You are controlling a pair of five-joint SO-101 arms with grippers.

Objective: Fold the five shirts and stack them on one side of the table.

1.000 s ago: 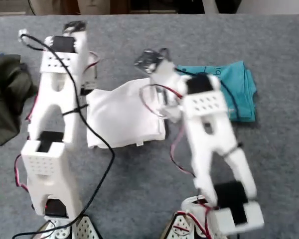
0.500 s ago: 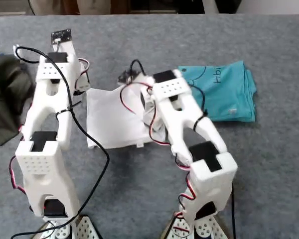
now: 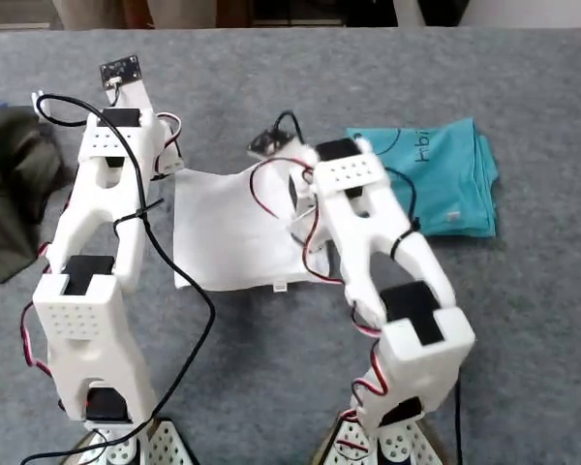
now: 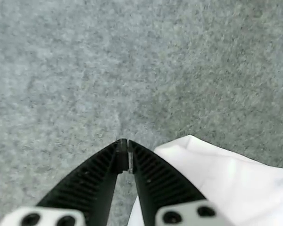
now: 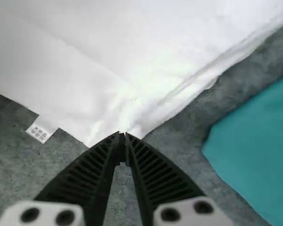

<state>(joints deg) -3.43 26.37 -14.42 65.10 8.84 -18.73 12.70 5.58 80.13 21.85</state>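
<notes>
**Both grippers closed at the edges of the white shirt**

The table [image 3: 533,320] has a grey cover with a rough, felt-like surface. In the middle lies the white shirt [image 3: 228,232], folded to a flat, almost square shape of smooth thin cloth. Layered hems show along one side, and a small label [image 5: 40,133] sticks out from an edge. To its right, near but apart, lies the teal shirt [image 3: 441,184], folded to a neat rectangle. At the left edge of the table a dark green shirt [image 3: 10,194] lies in a loose, wrinkled heap.

The left gripper [image 4: 124,153] has black ribbed jaws pressed together, with the tips on the bare grey cover. A pointed corner of the white shirt lies just beside them, not between them.

The jaws of the right gripper [image 5: 122,141] are also together, at a corner of the white shirt. The cloth puckers in small folds toward the tips. I cannot tell if any cloth is pinched there. The teal shirt is near this gripper, on the other side from the label.
</notes>
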